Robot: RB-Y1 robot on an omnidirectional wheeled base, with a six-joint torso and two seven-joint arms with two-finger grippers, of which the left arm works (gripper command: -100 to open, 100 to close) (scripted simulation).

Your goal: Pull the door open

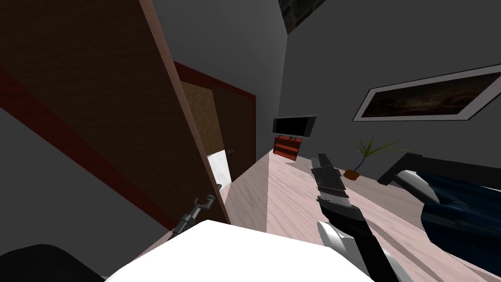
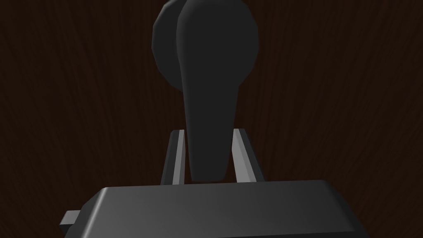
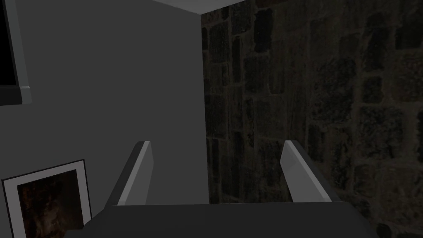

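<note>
Handle [image 2: 206, 103], one, pinched between left end effector [image 2: 208, 132]'s two fingers [image 2: 178, 157]

Pretty dim room, grey walls [image 1: 332, 58], pale wood floor [image 1: 293, 196], black TV [image 1: 293, 126] with a red shelf [image 1: 286, 147] just under it, and a plant [image 1: 359, 159], picture [image 1: 430, 100] and bed [image 1: 460, 205] to its right.

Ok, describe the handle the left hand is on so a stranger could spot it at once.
Start at the big dark brown door standing ajar on the robot's left. On its face, near the free edge, is a dark lever handle on a round plate. Unlike the small handle on the farther door, this one sits clamped between the left hand's fingers.
</note>
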